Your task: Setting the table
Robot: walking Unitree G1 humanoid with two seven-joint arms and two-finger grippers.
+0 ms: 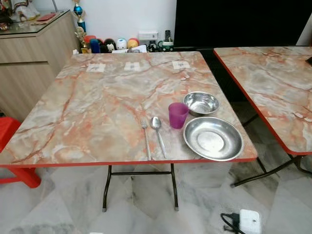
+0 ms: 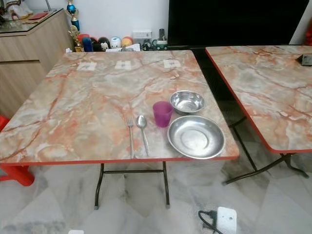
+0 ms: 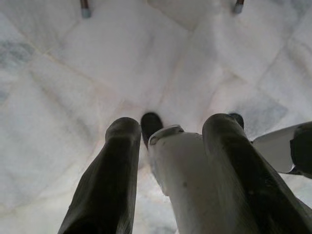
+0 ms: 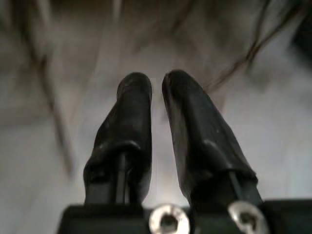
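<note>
The marble tabletop [image 1: 97, 107] carries the setting at its near right corner. The plate [image 1: 213, 138] lies nearest the edge; the bowl [image 1: 201, 103] sits at its 12 o'clock, just beside it. The purple cup [image 1: 178, 115] stands at the plate's 10 o'clock. The spoon [image 1: 158, 132] and fork [image 1: 146, 137] lie side by side at the cup's 8 o'clock.

The left gripper [image 3: 170, 131] hangs over the floor [image 3: 73, 73], jaws apart, a pale robot limb seen between them. The right gripper [image 4: 157, 83] hangs low, jaws nearly together, holding nothing.
</note>
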